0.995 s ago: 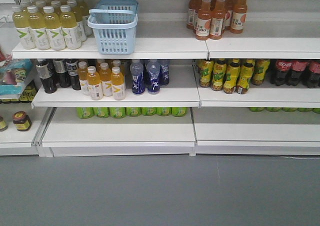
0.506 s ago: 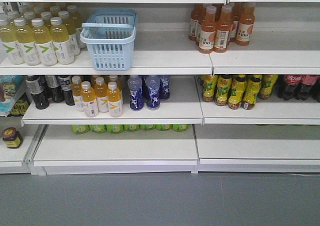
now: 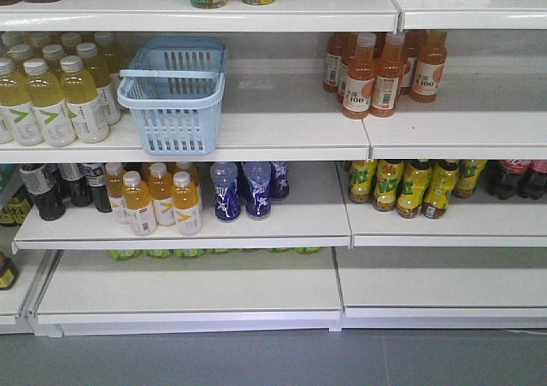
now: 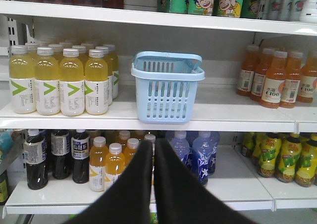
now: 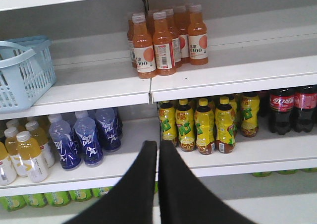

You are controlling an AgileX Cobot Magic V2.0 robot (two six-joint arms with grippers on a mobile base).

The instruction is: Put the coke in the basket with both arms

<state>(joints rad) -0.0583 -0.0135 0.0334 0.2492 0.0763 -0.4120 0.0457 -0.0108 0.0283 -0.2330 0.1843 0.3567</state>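
The basket point(image 3: 175, 130) stands upright on the upper shelf point(image 3: 282, 131), just beside the yellow drink bottles point(image 3: 51, 104), while the left gripper point(image 4: 153, 143) and the right gripper point(image 5: 158, 144) each hang before it, jaws pressed together, holding nothing.

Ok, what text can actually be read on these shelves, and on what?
"C100": on the labels of the orange bottles.
Green "V"-like mark: on the labels of the pale yellow bottles.
White script on the red labels of the cola bottles: "可口可乐".
Blue bottles, yellow-green bottles, cartoon cans: print unreadable.
Basket: no text.
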